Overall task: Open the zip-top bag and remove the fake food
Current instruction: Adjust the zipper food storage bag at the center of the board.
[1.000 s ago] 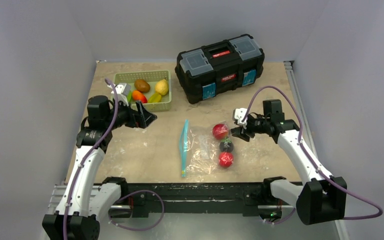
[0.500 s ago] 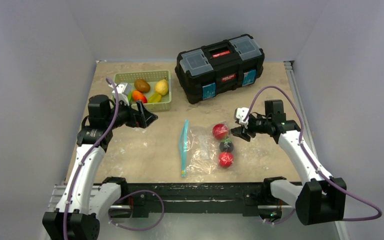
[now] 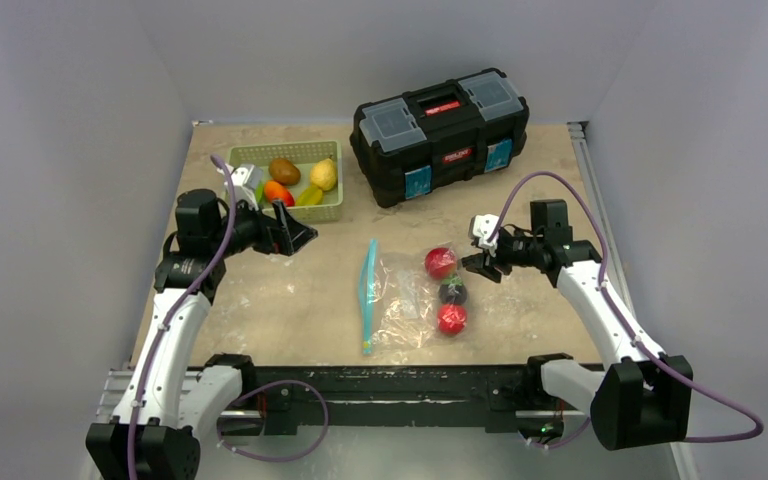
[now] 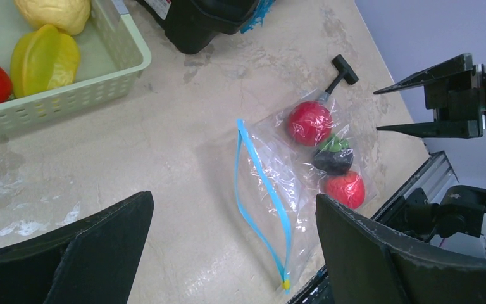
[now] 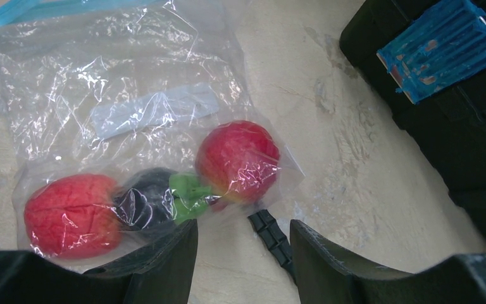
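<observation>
A clear crinkly plastic zip-top bag (image 3: pixel 400 295) lies flat near the middle of the beige stone-look table (image 3: pixel 280 300). Seen from the top camera, its long axis runs from 12 to 6 o'clock. Its thin teal-blue zip strip (image 3: pixel 367 295) forms the 9 o'clock edge and gapes open, its two edges parted.

The glossy plastic fake food is bunched against the closed 3 o'clock edge, all inside the plastic: a red fruit (image 3: pixel 440 263), a dark purple piece with a green cap (image 3: pixel 452 291) and a second red fruit (image 3: pixel 451 319). A small black T-shaped tool (image 4: pixel 342 68) lies at the bag's 1 o'clock corner. Whether it touches the plastic I cannot tell.

The right gripper (image 3: pixel 472 266) hovers just beside that closed edge, at the bag's 3 o'clock. Its jaws are about half parted with nothing between them, and its wrist view shows the table and the black tool's handle through the gap. The left gripper (image 3: pixel 298 238) is spread to its widest and is also empty. It sits at the bag's 10 o'clock, close to the pale green plastic basket (image 3: pixel 332 208) that holds more fruit.

So the strip faces the left arm and the fruit-filled end faces the right. The likely plan is for the right gripper to pin the closed end while the left works the mouth wider — and the parted strip offers a lip to pinch. The black plastic toolbox (image 3: pixel 440 130) at 12 o'clock stands well apart.
</observation>
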Controlling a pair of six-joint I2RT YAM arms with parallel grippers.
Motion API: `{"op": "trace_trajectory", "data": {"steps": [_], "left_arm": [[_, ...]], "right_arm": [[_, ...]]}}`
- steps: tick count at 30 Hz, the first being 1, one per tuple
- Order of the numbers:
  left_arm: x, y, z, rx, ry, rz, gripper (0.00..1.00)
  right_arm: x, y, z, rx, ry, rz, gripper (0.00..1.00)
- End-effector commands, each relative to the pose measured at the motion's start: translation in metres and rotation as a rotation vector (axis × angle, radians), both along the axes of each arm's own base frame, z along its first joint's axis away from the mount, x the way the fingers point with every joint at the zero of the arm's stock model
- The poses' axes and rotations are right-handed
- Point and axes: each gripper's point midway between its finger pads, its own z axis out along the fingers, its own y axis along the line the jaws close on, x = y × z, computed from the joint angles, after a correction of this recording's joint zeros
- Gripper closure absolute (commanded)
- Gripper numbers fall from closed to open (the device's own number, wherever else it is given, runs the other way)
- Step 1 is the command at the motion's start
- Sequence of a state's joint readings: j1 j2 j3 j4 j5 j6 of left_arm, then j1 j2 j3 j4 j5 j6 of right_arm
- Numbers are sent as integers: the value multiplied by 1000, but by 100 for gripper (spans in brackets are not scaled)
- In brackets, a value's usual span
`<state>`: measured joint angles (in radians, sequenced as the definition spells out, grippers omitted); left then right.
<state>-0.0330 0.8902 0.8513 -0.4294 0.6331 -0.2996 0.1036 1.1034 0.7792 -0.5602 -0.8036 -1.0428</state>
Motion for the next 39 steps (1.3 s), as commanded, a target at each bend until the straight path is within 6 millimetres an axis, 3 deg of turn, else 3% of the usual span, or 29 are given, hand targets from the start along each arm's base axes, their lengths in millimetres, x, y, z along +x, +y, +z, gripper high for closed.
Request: {"op": "trace_trajectory", "data": {"steps": [1,17,26,39], "left_arm": [[3,-7,9,-90,-27,-42,0],[9,2,10,-134,-21,-13,0],[-3,-11,3,-39,-25,-50,0],[-8,-12,-2,54,-45,-45,0]], "right_arm": [[1,2,5,23,-15,4,46],[2,3,5,26,-9,7,46],[4,6,12,61,-7,2,46],[10,-3,12,73,3,-41,46]]}}
